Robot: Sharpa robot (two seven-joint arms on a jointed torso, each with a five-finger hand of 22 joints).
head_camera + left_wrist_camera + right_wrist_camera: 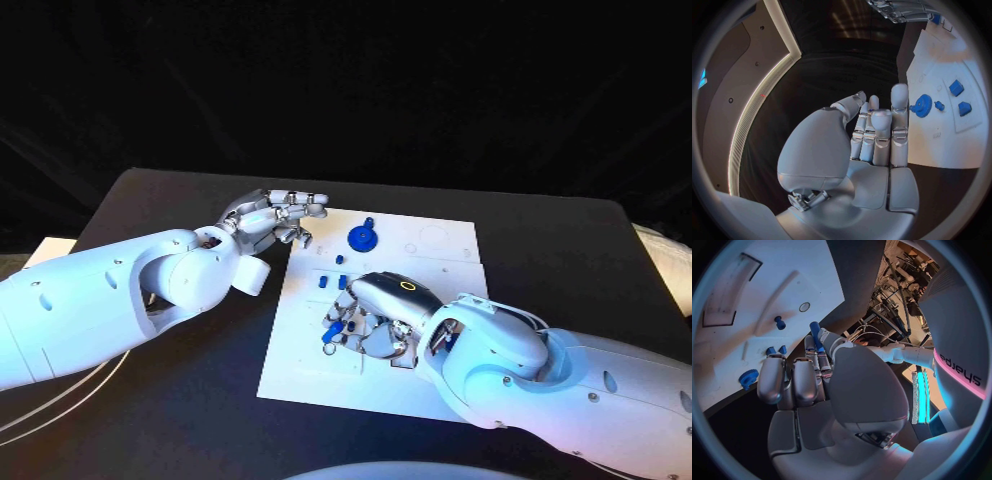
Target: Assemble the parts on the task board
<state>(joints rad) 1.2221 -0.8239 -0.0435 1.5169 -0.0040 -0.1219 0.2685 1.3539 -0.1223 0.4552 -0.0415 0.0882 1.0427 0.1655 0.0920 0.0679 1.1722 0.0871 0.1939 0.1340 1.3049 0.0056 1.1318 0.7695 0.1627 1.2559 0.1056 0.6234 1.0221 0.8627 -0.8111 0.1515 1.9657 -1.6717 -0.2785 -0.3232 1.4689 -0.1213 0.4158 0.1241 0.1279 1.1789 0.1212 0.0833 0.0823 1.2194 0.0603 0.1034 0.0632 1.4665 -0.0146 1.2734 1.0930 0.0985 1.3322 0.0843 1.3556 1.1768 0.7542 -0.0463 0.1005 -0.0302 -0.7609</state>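
Right hand (378,312) over the task board (433,250), pinching a small blue peg (816,333) between its fingertips. Left hand (277,215) at the board's far left corner, fingers curled, holding nothing, near the blue gear (362,238).

Black table (173,420); dark backdrop (346,80) behind; lit curved strip (761,105) on wall.
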